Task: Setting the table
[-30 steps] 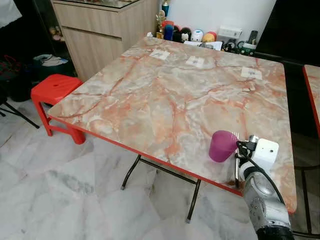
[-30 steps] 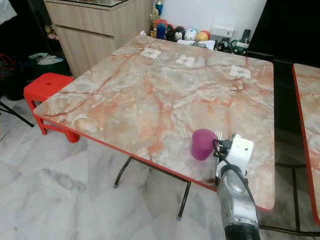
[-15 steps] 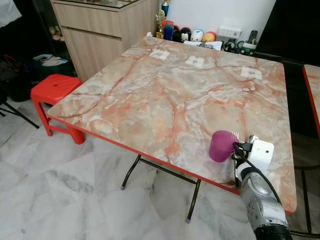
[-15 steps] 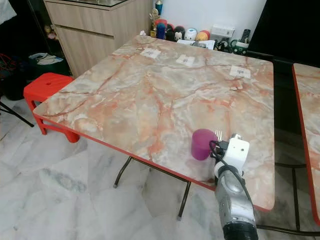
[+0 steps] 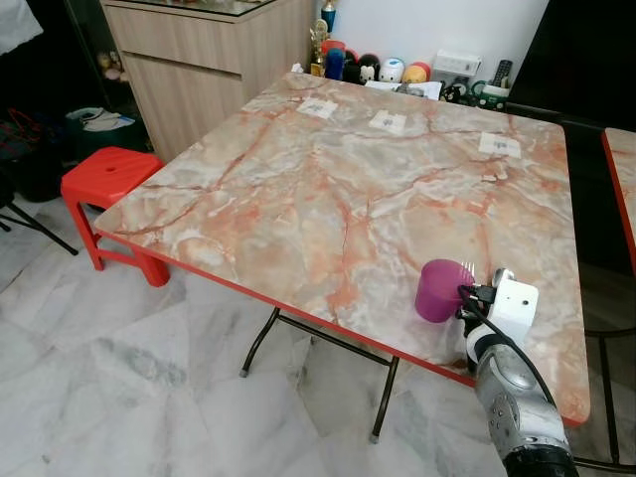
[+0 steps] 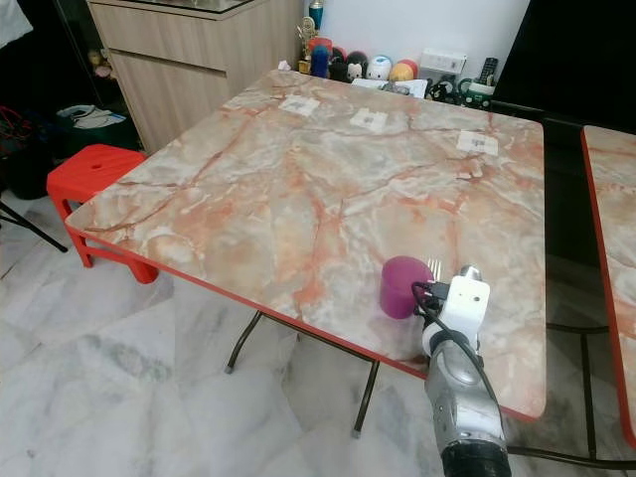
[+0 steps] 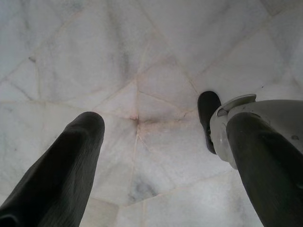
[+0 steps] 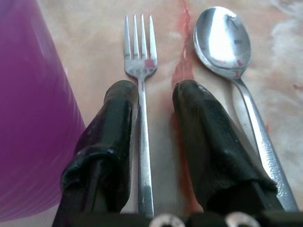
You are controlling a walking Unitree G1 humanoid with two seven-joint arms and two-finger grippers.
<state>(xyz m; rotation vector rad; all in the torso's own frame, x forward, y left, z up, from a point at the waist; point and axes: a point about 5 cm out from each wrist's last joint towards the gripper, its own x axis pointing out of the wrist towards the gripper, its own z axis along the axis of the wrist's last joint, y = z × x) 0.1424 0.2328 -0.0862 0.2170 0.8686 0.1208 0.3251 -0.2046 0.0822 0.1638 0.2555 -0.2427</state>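
A purple cup [image 5: 442,289] stands near the front right edge of the marble-patterned table [image 5: 328,189]. Just to its right lie a steel fork [image 8: 141,61] and a steel spoon [image 8: 222,40], side by side flat on the tabletop. My right gripper [image 8: 156,90] is low over the table, open, its two black fingers [image 8: 116,123] straddling the fork's handle. The cup's purple wall [image 8: 28,118] is close beside one finger. In the head view the white wrist block hides most of the gripper [image 5: 475,290]. My left gripper [image 7: 165,127] hangs open over the floor.
A red plastic stool [image 5: 107,177] stands left of the table. A wooden cabinet [image 5: 199,70] and small figurines [image 5: 373,68] sit at the back. Three paper labels [image 5: 388,121] lie on the table's far side. A second red-edged table [image 5: 621,169] is at the right.
My right wrist has shifted slightly left, closer to the purple cup. Cup, fork and spoon have not moved.
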